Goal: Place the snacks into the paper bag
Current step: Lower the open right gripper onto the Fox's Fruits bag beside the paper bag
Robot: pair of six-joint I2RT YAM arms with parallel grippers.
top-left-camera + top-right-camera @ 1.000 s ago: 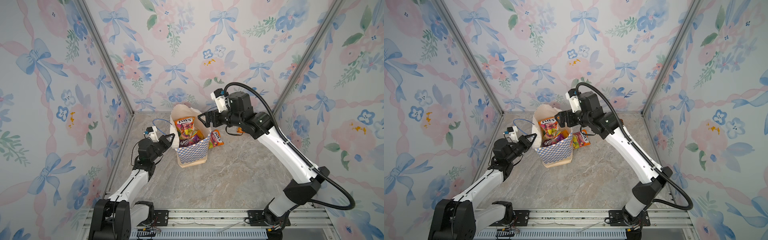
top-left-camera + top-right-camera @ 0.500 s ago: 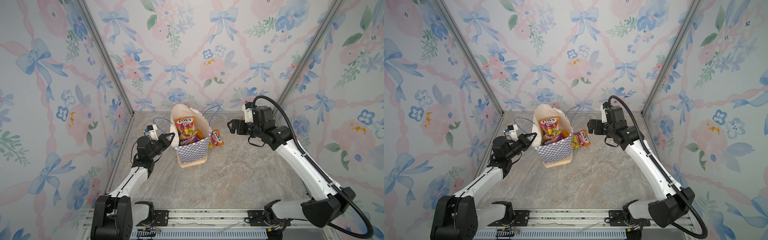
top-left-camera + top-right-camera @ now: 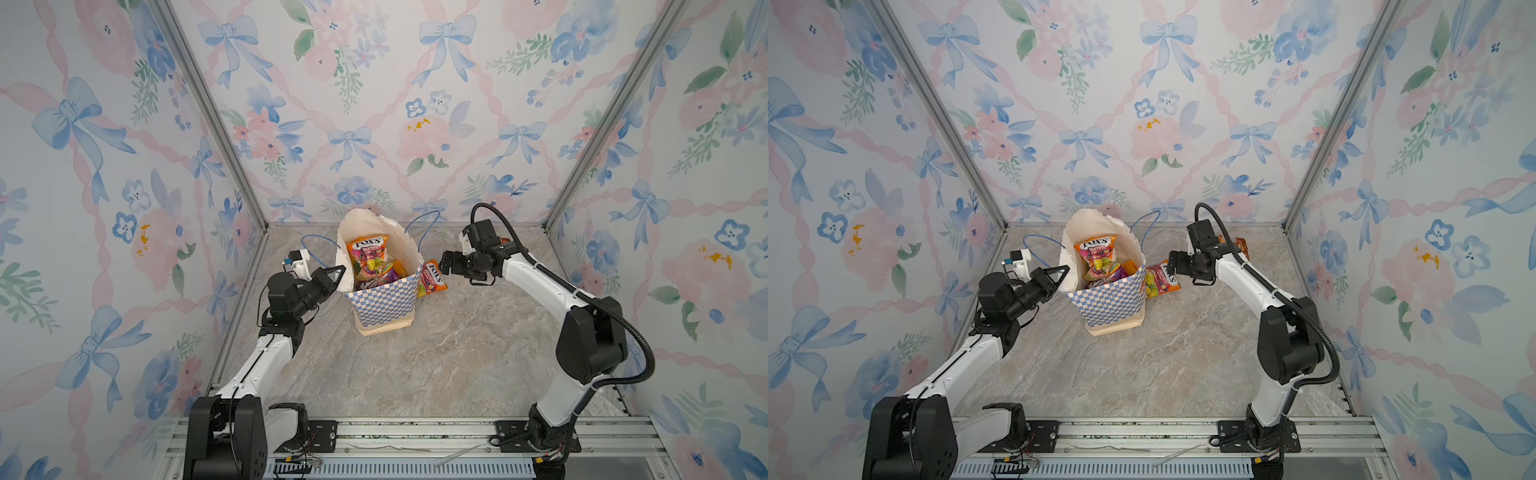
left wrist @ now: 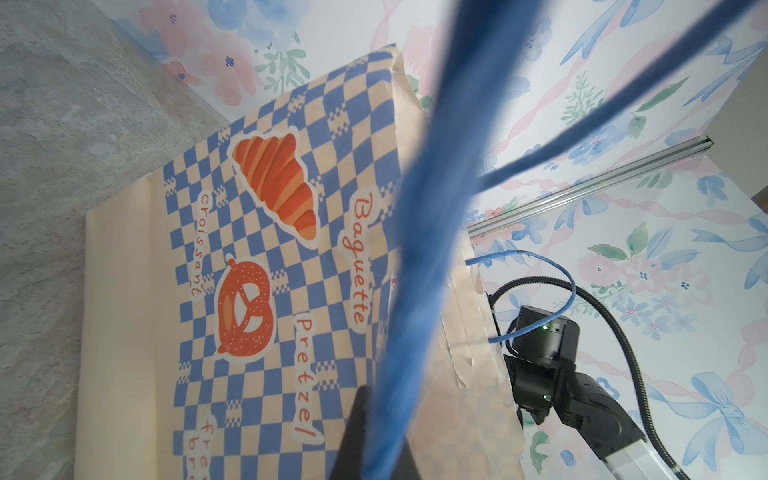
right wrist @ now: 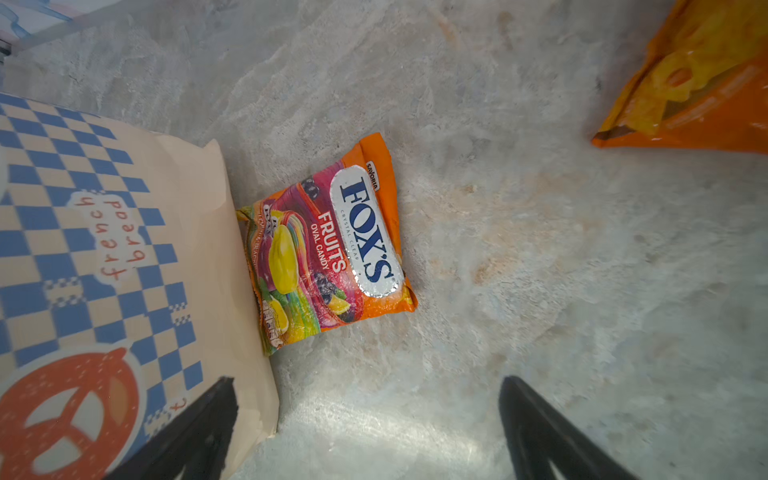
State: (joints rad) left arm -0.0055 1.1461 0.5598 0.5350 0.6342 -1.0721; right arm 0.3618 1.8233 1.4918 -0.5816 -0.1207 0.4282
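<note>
Landmark: paper bag (image 3: 384, 301) (image 3: 1108, 301) stands upright on the marble tabletop (image 3: 415, 365), mouth open, with its blue checkered band facing the front in both top views.
Inside: upright FOX'S packet (image 3: 368, 248) (image 3: 1096, 247) leans against the back wall of the paper bag, above a heap of packets (image 3: 376, 272) whose kinds I cannot make out.
Right side, touching: loose FOX'S packet (image 5: 332, 249) (image 3: 433, 276) lies flat on the tabletop with one edge against the paper bag's side wall.
Right side, farther out: orange pack (image 5: 698, 83) (image 3: 1241, 246) lies well apart from the paper bag, mostly hidden behind the right arm in both top views.
Left rim: left gripper (image 3: 338, 272) sits at the paper bag's left edge with its fingers together. The blue cord handle (image 4: 428, 208) runs down into them, and I cannot tell whether they pinch cord or paper.
Right of the bag: right gripper (image 3: 446, 264) (image 5: 365, 380) hangs near the loose FOX'S packet without touching it, its fingers (image 5: 536, 424) wide apart and holding nothing.
</note>
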